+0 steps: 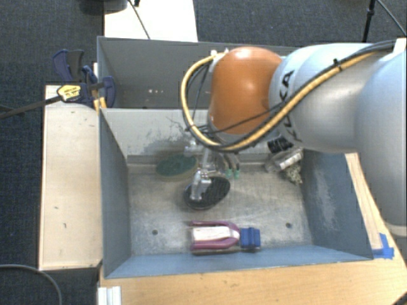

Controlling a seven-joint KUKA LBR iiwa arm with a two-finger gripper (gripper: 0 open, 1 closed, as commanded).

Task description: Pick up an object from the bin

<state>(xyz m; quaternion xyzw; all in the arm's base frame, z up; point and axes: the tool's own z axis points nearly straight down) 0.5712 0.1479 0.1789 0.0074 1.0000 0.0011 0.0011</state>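
The tool (pixel 202 189) hangs low in the middle of the bin (pixel 117 189), its tip on or just above a black oval thing (pixel 218 189) that lies flat on the bin floor; whether the tool is spread or pressed together I cannot tell, for its tip merges with the dark shape under it; nor can I say that it grips anything.

The likely trouble, as I judge it, comes from how low and flat that black thing lies; a grip may slide off its rim and close on nothing, or the tip may scrape the floor; if the tool stands off centre, it may push the thing aside instead of taking it; a thin hold on one edge may let it tip and drop on the way up.

A green disc (pixel 177 165) lies just beside, toward the back left, near enough to be nudged or caught along with the black one; a purple bottle (pixel 213 237) with a white label and a blue cap (pixel 251 238) lies by the front wall, well apart and in little danger.

The orange cover (pixel 245 91) and its cables (pixel 186 97) stand over the wrist and hide the upper part of the tool; a grey metal piece (pixel 286 162) by the right back wall may be a loose thing or a part of the robot, I cannot say which; the arm (pixel 343 100) covers the back right corner, and what lies beneath is hidden.
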